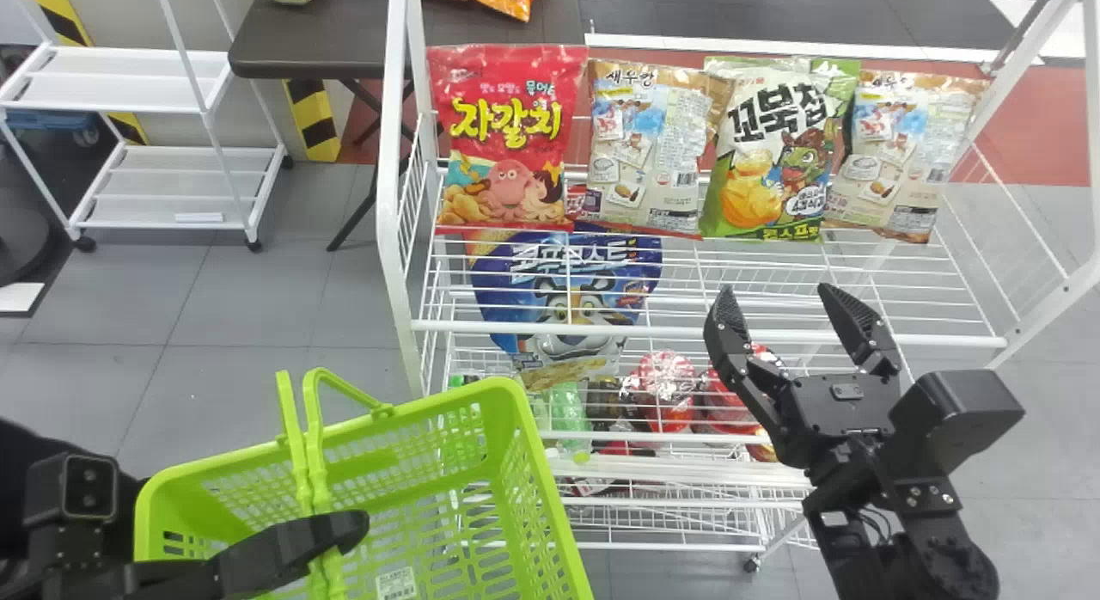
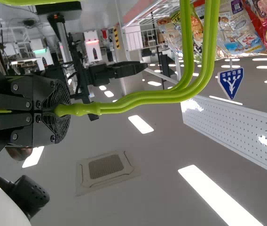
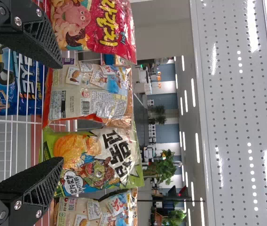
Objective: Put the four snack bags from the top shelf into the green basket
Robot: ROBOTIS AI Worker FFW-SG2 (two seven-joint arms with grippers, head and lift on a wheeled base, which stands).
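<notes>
I count four bags in a row on one shelf. My right gripper stands wide; my left gripper clasps one basket's two handles.

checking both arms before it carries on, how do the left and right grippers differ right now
The left gripper is shut on the handles of the green basket, while the right gripper is open and empty. The left gripper is over the basket; the right gripper is by the front of the top shelf. Both are black, with two fingers.
</notes>
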